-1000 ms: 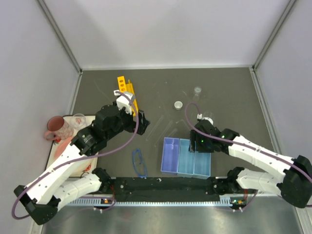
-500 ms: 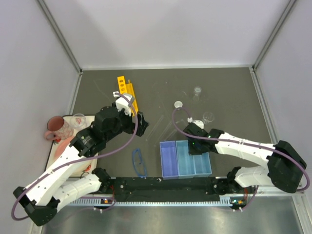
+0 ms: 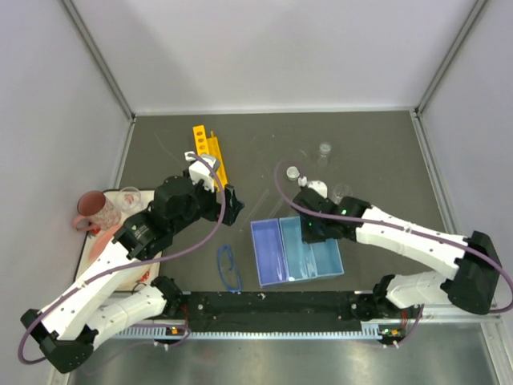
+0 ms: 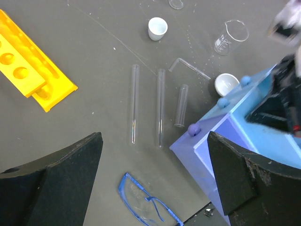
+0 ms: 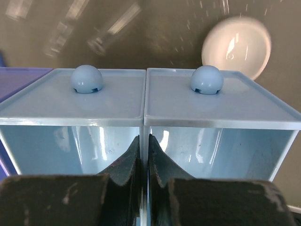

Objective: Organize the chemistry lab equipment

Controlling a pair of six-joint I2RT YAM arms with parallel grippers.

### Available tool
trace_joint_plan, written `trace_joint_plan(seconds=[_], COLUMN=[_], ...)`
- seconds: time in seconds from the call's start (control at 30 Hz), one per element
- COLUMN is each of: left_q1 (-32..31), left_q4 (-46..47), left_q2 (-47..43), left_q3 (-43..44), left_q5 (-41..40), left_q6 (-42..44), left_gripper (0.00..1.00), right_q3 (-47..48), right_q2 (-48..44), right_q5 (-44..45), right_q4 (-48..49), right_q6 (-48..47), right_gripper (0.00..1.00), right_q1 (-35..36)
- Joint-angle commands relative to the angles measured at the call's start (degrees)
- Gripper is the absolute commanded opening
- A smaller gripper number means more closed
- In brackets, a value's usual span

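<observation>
3-compartment tray (image 3: 271, 255) in R hand (image 5: 141, 153)

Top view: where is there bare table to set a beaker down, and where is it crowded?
Bare: the far strip between the yellow rack and the far beaker; the far right corner, past the near beaker. Crowded: glass tubes lie between rack and blue tray, with a white dish and the near beaker by the tray's far end.
</observation>
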Motion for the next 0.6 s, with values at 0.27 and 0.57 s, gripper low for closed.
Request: trace_joint_plan(seconds=[0.27, 0.57], left_q1=[0.1, 0.1], left_q4=[1.5, 1.8], left_q2=[-1.1, -0.4], left_q3=[0.2, -0.4], left_q5=[2.0, 2.8], left_q6=[0.3, 0.4], left_gripper=[0.99, 0.99], right_q3=[33.2, 43.0], right_q2=[-3.4, 3.3], right_q5=[7.6, 1.6], right_q4=[-14.4, -11.3], right_q6=[-8.9, -10.1], right_gripper=[0.0, 0.0], right_q1=[-14.3, -40.2])
